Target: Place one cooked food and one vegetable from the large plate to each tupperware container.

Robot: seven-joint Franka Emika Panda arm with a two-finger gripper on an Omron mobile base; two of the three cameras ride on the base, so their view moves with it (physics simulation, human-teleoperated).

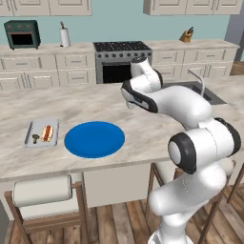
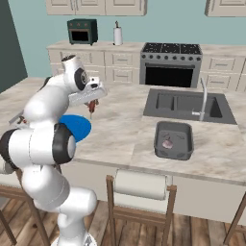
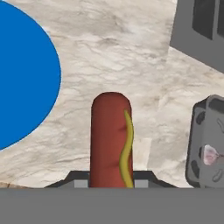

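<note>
The robot was in the middle of carrying a hot dog (image 3: 111,140) from the big blue plate (image 1: 94,139) to the second grey box (image 2: 174,140), the one that sat near the sink (image 2: 187,105). The gripper (image 2: 91,108) hung in the air over the counter (image 2: 120,125), just past the edge of the plate and well apart from that box. Its two fingers (image 3: 78,181) were close together and pinched the hot dog between them, one on each side. The hot dog hung down from the fingers, and a yellow line of mustard ran along it. The plate looked bare in the left base view. The first grey box (image 1: 42,133) sat on the far side of the plate and already held another hot dog (image 1: 46,133) and a small dark thing (image 1: 35,138) that was too small to name. The second box had one small pale, pinkish thing (image 2: 167,143) in it, maybe the vegetable, but that was hard to tell. So this looked like the last piece of food to move. Next, the arm would likely need to swing across the counter to the second box, come down low over it, and then spread its fingers to let the hot dog drop inside, next to the pale thing and not on the rim.
</note>
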